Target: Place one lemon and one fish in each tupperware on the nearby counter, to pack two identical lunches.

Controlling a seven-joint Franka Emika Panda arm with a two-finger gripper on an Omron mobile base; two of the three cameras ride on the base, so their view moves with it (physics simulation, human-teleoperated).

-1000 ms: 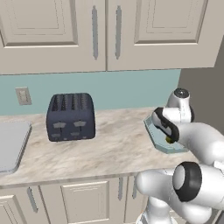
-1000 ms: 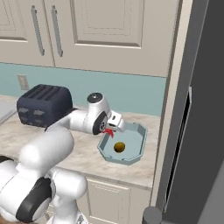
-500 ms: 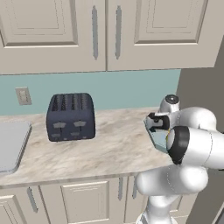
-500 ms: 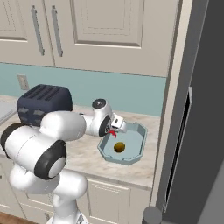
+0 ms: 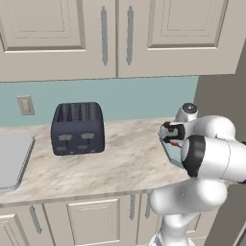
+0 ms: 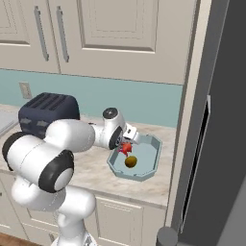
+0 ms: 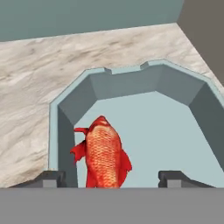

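The gripper (image 6: 126, 145) is hanging over the blue-grey tupperware (image 6: 149, 164) at the counter's (image 5: 125, 166) right end, jaws apart — the fish (image 7: 103, 154) is dropping in beside the lemon (image 6: 130, 161). The grey tupperware (image 5: 12, 158), far left, is waiting.

Glossy white rounded arm (image 6: 57, 144), black joint bands

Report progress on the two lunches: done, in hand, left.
Done: a lemon lies in the blue-grey tupperware on the counter. In hand: the fish sits between the open fingertips of the claw, over that container; whether it has landed is unclear. Left: the flat grey tupperware at the far left shows neither lemon nor fish.
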